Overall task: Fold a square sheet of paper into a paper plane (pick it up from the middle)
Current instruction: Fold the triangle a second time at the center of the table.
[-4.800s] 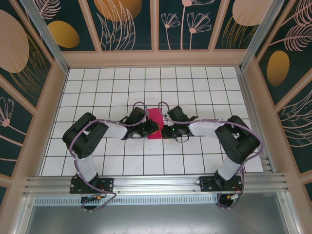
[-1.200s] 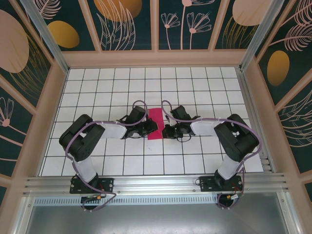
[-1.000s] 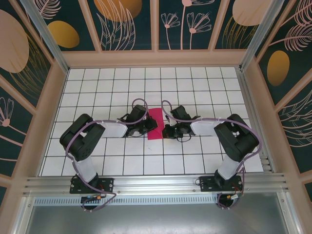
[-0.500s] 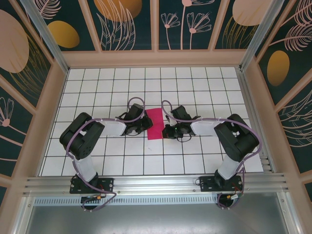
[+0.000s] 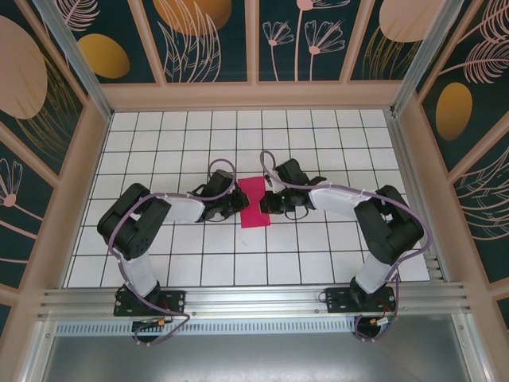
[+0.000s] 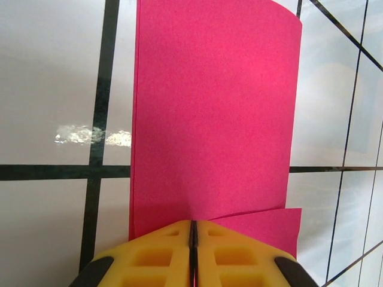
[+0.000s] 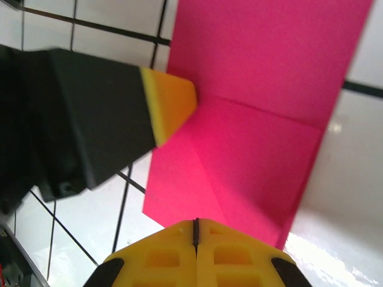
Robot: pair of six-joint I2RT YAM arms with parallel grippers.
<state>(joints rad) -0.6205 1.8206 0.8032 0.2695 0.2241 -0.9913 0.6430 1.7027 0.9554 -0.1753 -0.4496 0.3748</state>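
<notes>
Paper (image 6: 209, 107) lies partly hidden beneath the left claw (image 6: 192, 223) and right claw (image 7: 195, 222), both pressed together.

In the left wrist view the paper (image 6: 212, 113) runs off the top edge, and its near end is hidden behind the left gripper (image 6: 192, 230) at bottom centre. In the right wrist view the paper again leaves at the top, and the left gripper's body is cut by the left edge.

The square sheet of paper (image 6: 209, 119) looks matt; the tiled table (image 6: 48, 78) glossy, smooth.
</notes>
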